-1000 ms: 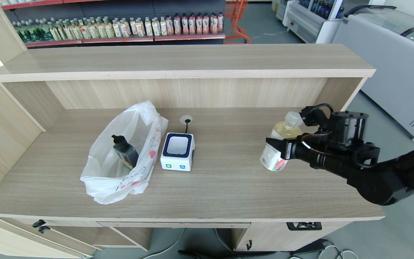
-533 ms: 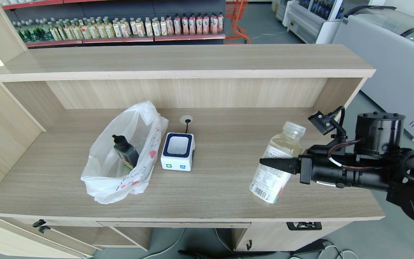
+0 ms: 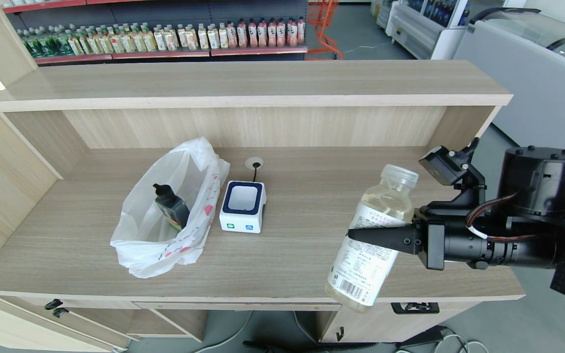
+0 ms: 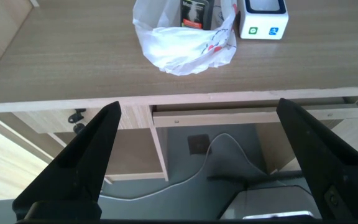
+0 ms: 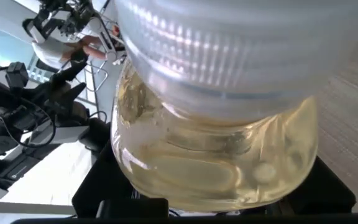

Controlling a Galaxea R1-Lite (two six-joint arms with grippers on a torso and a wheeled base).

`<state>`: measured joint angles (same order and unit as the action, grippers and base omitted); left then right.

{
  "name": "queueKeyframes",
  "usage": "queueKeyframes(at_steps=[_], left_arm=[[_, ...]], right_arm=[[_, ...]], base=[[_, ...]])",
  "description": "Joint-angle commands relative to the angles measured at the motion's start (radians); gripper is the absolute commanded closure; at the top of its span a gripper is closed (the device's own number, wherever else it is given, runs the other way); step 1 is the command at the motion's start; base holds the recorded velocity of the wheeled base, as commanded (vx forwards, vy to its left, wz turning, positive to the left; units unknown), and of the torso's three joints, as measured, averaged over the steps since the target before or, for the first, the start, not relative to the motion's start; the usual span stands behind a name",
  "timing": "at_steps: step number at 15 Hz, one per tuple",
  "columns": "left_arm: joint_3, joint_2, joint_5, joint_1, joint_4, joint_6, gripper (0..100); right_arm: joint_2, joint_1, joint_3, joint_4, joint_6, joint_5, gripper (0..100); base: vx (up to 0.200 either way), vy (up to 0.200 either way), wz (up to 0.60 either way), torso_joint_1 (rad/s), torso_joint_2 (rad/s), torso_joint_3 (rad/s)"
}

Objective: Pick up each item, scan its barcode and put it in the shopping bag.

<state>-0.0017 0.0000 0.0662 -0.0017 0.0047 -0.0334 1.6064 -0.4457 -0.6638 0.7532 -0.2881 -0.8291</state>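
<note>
A clear bottle (image 3: 372,243) of pale yellow liquid, with a white label and a barcode near its base, hangs tilted above the counter's front right edge. My right gripper (image 3: 385,233) is shut on its middle. The right wrist view looks down on the bottle (image 5: 219,118) from its cap end. The white barcode scanner (image 3: 242,206) with a dark blue frame sits mid-counter. Left of it the white plastic shopping bag (image 3: 162,223) lies open with a dark bottle (image 3: 170,206) inside. My left gripper (image 4: 201,162) stands open higher than the counter top, with the shopping bag (image 4: 185,37) and scanner (image 4: 264,18) ahead of it.
The wooden counter (image 3: 287,255) has a raised back ledge and side walls. A cable hole (image 3: 253,162) lies behind the scanner. Drawers and cables sit under the counter's front. Shelves of bottles and freezers stand in the room behind.
My right gripper has lifted the clear bottle off the counter and carried it toward the front edge, closer to the head camera. The bag and scanner have not moved.
</note>
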Motion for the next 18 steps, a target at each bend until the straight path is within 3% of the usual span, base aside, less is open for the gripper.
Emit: queueKeyframes(at_steps=[1,6,18], left_arm=[[0.000,0.002,0.000,0.000,0.000,0.000,0],[0.000,0.002,0.000,0.000,0.000,0.000,0],[0.000,0.002,0.000,0.000,0.000,0.000,0]], right_arm=[[-0.019,-0.004,0.024,0.000,0.023,-0.021,100],[-0.019,-0.004,0.058,0.000,0.122,-0.059,100],[-0.045,-0.024,0.087,-0.002,0.145,-0.067,100]], base=[[0.000,0.000,0.00,0.000,0.00,0.000],[0.000,0.000,0.00,0.000,0.00,0.000],[0.000,0.000,0.00,0.000,0.00,0.000]])
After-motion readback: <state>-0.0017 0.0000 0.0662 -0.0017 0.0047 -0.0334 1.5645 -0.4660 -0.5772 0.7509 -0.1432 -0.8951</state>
